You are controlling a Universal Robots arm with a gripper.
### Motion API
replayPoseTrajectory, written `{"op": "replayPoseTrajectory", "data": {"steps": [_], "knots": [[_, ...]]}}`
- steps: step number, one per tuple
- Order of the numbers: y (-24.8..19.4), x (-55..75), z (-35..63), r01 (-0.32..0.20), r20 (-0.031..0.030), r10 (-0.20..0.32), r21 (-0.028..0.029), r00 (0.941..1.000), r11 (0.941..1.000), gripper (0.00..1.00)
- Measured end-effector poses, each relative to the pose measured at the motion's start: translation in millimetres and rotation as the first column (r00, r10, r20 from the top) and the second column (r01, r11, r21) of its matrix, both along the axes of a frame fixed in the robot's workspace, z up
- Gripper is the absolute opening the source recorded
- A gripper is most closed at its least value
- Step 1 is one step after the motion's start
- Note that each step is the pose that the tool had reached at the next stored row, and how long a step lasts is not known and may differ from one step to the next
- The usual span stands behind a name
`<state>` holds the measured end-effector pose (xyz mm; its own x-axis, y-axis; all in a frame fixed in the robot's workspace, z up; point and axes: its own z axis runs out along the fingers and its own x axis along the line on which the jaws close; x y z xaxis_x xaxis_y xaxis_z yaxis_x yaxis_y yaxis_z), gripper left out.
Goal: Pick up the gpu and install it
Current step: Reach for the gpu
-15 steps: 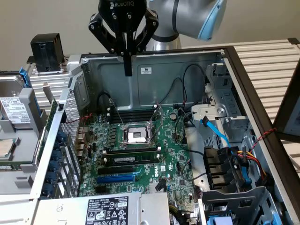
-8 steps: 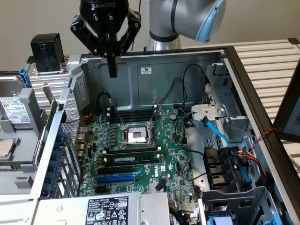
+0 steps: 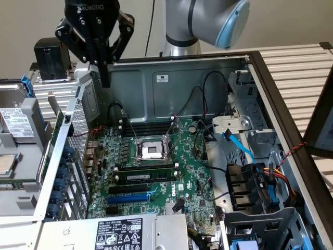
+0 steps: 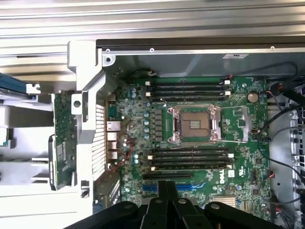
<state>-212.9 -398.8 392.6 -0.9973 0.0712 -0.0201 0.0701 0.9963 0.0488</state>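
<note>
Sitting on the pale slatted surface (image 3: pixel 291 67) is a big computer case (image 3: pixel 208 67) with its side off, so you can look right in. Flat on its floor lies the large green motherboard (image 3: pixel 156 177), with black sticks and a blue slot (image 3: pixel 130 198) on it. No card stands in that slot.

Next comes the grey and blue robot arm (image 3: pixel 208 21), reaching in from behind the case. At its end hangs the black pincer (image 3: pixel 105 77). Its two fingers are pressed tight together and nothing is between them. It hangs high up, over the far back corner of the case, close to the wall full of little holes (image 3: pixel 78 130).

Last comes the gpu (image 3: pixel 52 146). I think it is the thin green board with a dark part on it. It is not inside the case. It stands on its edge just outside the holed wall, on the exterior view's left. The wrist view shows it too (image 4: pixel 61 138), right beside that same wall.

So the gpu lies lower than the pincer and on the other side of the wall from the motherboard. Its long side runs along the wall, from the far end of the case toward the near end. The pincer and the gpu are apart, not touching.
</note>
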Motion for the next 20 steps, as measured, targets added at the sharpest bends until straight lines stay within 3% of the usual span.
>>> {"op": "replayPoseTrajectory", "data": {"steps": [20], "knots": [[0.0,-91.3,0.0,0.000,0.0000,0.000,0.0001,1.0000,1.0000,0.11]]}}
